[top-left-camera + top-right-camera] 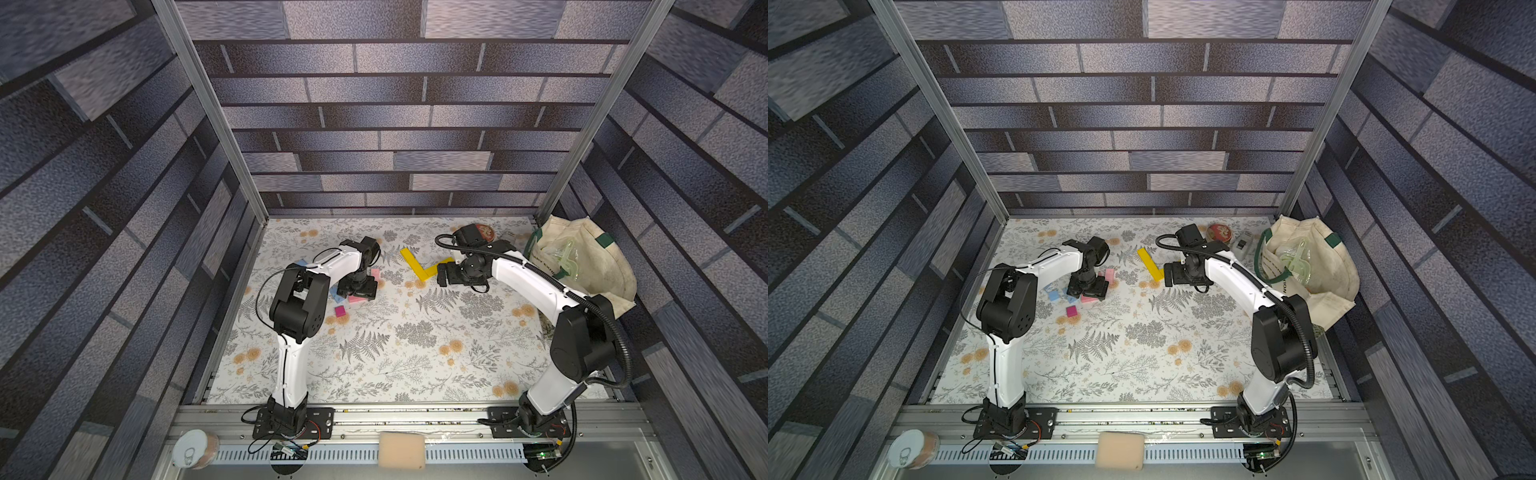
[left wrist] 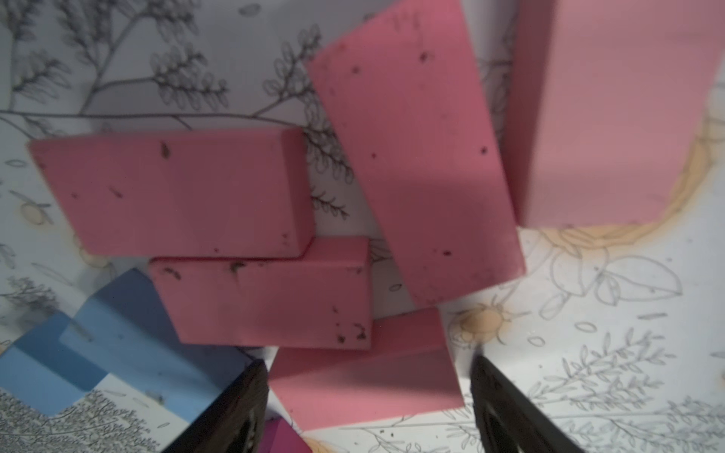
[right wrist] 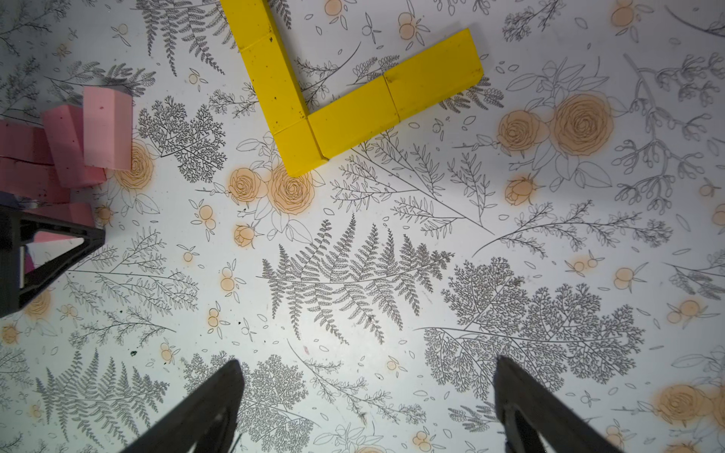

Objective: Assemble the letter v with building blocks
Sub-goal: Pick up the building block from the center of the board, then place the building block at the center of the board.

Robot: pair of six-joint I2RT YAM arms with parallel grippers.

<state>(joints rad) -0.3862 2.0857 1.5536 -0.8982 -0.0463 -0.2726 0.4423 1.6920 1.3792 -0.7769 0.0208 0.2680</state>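
Pink bricks [image 1: 375, 273] mostly hidden beneath the left arm [image 1: 332, 266].

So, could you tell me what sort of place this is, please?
Probably a lab robot test cell: the left arm and right arm are bolted to an aluminium rail, brick-print wall panels enclose it, and the tabletop is a floral-print sheet.

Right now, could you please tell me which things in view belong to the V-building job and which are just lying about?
Job: yellow blocks, pink blocks, blue blocks, magenta cube.
Lying about: red-and-gold tin, white-grey box, cloth bag, sponge, pull-tab can.
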